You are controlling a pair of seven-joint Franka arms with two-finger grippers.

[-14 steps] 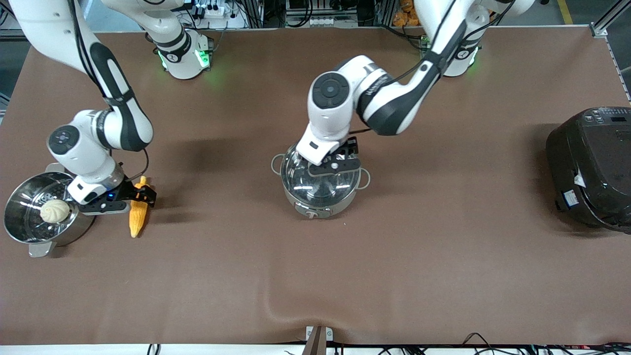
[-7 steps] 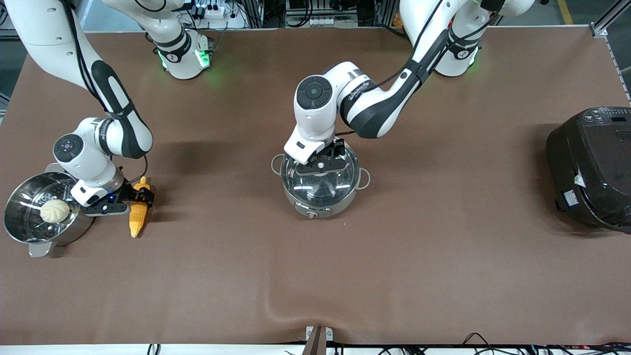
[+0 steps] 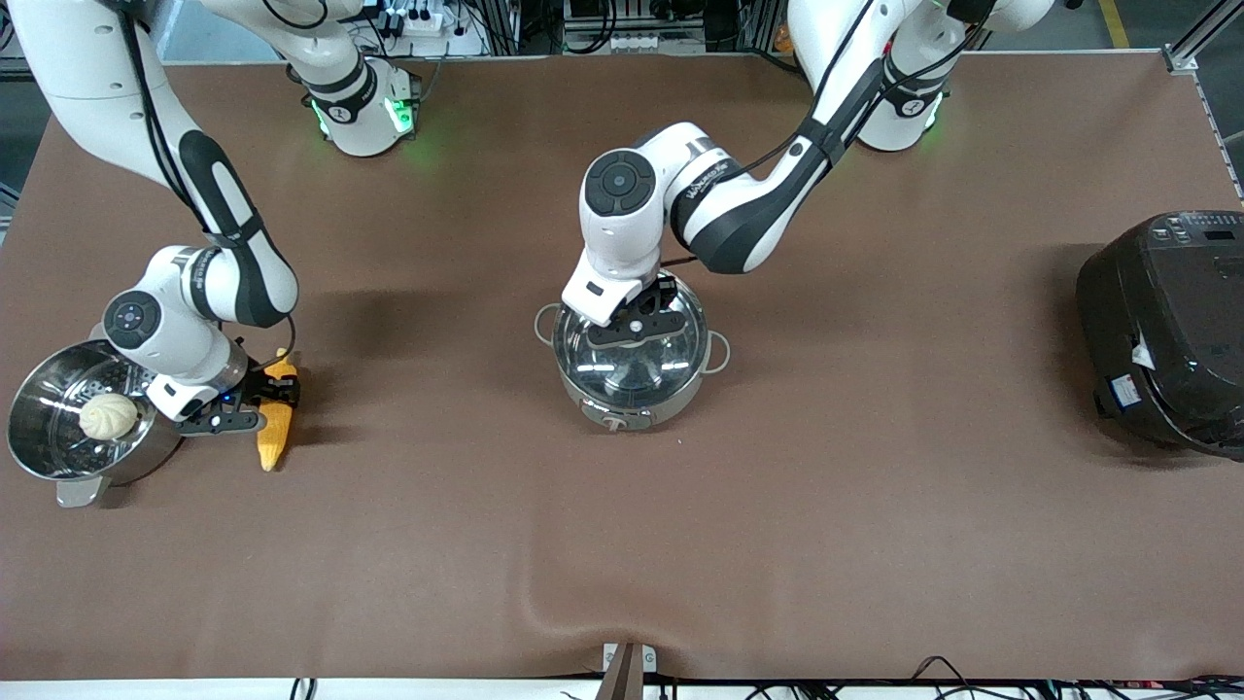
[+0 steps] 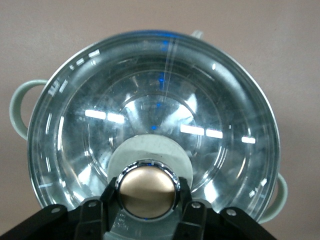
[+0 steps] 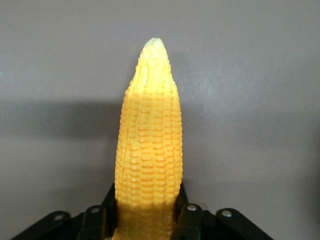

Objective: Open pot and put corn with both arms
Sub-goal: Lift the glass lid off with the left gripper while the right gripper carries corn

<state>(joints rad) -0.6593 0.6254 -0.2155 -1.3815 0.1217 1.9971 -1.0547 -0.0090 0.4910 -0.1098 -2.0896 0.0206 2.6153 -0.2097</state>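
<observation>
The steel pot (image 3: 632,394) stands mid-table with its glass lid (image 3: 671,355) on. My left gripper (image 3: 637,326) is down on the lid, its fingers closed against both sides of the tan knob (image 4: 147,192); the gripper also shows in the left wrist view (image 4: 147,202). The yellow corn (image 3: 272,442) lies on the table next to the steamer pot, tip toward the front camera. My right gripper (image 3: 276,389) is closing on the corn's thick end. In the right wrist view the corn (image 5: 150,145) runs out from between the gripper's (image 5: 147,217) fingers.
A steel steamer pot (image 3: 39,465) with a white bun (image 3: 107,416) in it stands at the right arm's end, touching distance from the right gripper. A big black rice cooker (image 3: 1166,331) sits at the left arm's end.
My left gripper moved over the lid's middle and came down round the knob. My right gripper shifted a little along the corn's thick end toward the front camera and began to close on it.
</observation>
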